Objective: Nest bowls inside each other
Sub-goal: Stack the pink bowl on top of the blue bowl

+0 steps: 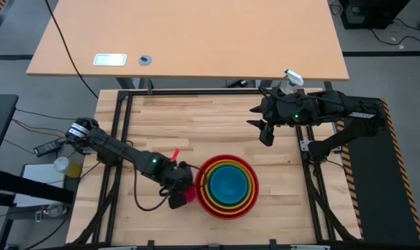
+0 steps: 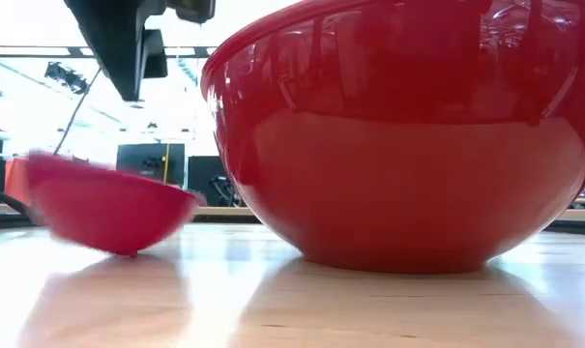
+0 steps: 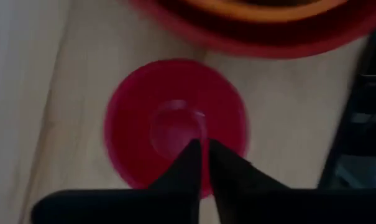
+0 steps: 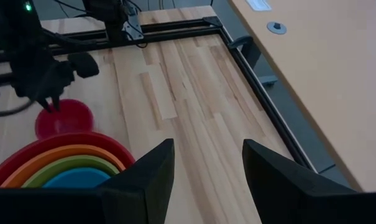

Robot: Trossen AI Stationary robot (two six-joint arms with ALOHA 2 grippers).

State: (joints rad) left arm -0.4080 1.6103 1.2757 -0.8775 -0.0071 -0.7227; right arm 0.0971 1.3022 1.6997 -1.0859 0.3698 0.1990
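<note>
Four bowls sit nested near the table's front middle: blue (image 1: 228, 184) inside green, orange and the large red bowl (image 2: 408, 164). The small pink bowl (image 3: 144, 118) stands just left of the stack, mouth up. It rests on its bottom and is tilted in the low view (image 2: 108, 208). My left gripper (image 3: 204, 152) hangs above it, pointing steeply down, its fingertips a narrow gap apart and clear of the bowl (image 2: 132, 92). My right gripper (image 1: 264, 132) waits open, high over the table's far right.
A clear spray bottle (image 1: 291, 82) stands at the far right edge behind the right arm. My left arm's dark cable (image 1: 144, 205) loops above the wood left of the pink bowl. Black frame rails (image 4: 243, 46) edge the table. Bare wood (image 1: 196, 125) lies across the far half.
</note>
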